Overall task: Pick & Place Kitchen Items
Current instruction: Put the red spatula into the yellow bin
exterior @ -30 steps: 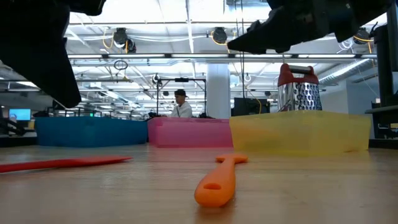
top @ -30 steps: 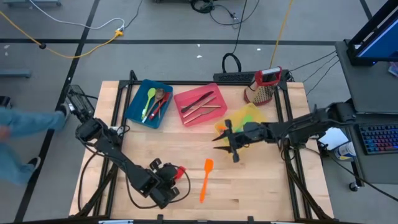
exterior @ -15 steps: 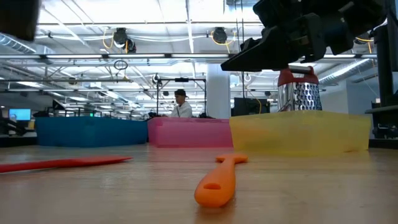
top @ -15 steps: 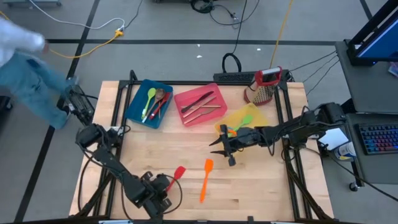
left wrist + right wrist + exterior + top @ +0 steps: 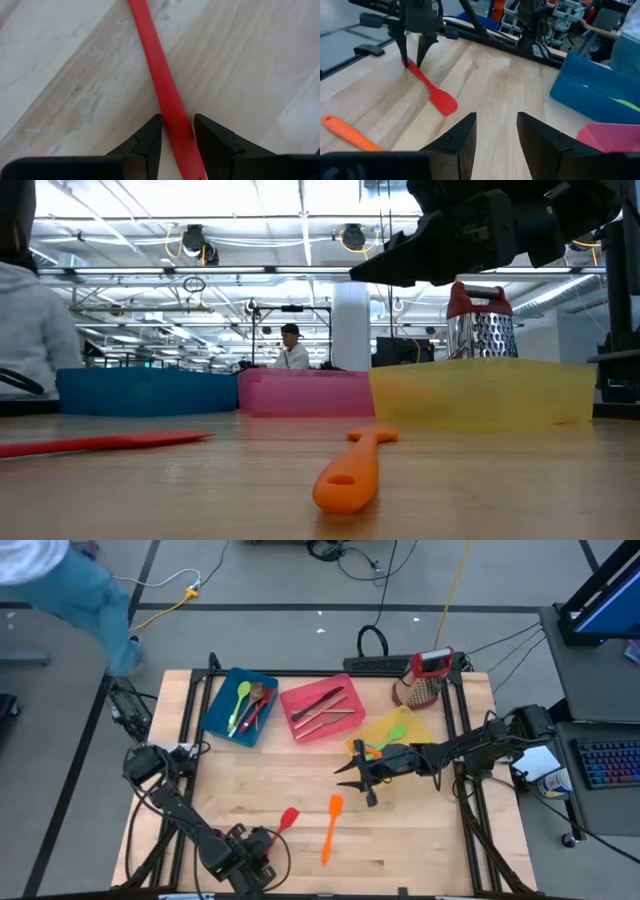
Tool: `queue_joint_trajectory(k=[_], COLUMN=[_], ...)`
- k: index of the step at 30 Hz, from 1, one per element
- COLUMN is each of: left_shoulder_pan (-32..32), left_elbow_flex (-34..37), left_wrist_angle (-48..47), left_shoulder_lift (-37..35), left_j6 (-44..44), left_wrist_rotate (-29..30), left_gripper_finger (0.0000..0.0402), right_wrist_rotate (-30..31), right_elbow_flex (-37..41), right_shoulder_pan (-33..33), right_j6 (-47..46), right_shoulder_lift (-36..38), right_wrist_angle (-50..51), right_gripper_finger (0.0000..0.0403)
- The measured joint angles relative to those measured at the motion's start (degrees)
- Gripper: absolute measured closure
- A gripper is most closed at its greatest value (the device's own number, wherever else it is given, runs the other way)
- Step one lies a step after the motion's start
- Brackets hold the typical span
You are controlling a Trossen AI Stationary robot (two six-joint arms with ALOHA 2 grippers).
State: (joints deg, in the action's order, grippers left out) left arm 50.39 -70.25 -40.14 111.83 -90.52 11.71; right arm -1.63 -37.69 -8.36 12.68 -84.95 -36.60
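Straddling the handle end of the red spatula (image 5: pixel 167 95), the left end effector (image 5: pixel 178 135) had not visibly clamped it, so a lift could let it slip back onto the counter (image 5: pixel 420 840). Beyond it, near the orange spatula (image 5: pixel 329 828), the right end effector (image 5: pixel 358 777) hung open and empty.

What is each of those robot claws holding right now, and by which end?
The left gripper has its fingers on either side of the red spatula's handle end as it lies on the table; a firm grip cannot be told. The right gripper is open, holding nothing.
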Motion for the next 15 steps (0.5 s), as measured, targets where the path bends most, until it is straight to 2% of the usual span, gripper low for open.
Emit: queue_joint_trajectory(k=[5,11,15], left_shoulder_pan=[0.66,0.33,-0.2], left_elbow_flex=[-0.1,-0.1,-0.06], left_wrist_angle=[-0.42,-0.69,-0.39], left_shoulder_lift=[0.13,0.15,-0.26], left_j6=[-0.47,0.38,1.13], left_wrist_rotate=[-2.44,-2.31,1.86], left_gripper_finger=[0.0285,0.0348,0.0364], right_wrist_rotate=[0.0,-0.1,-0.11], right_elbow_flex=[0.0,0.0,0.0], right_shoulder_pan=[0.0,0.0,0.0], right_j6=[-0.01,-0.01,0.01], right_shoulder_lift=[0.0,0.0,0.0], right_wrist_angle=[-0.04,-0.05,-0.05], right_gripper_finger=[0.0269,0.0269,0.0269])
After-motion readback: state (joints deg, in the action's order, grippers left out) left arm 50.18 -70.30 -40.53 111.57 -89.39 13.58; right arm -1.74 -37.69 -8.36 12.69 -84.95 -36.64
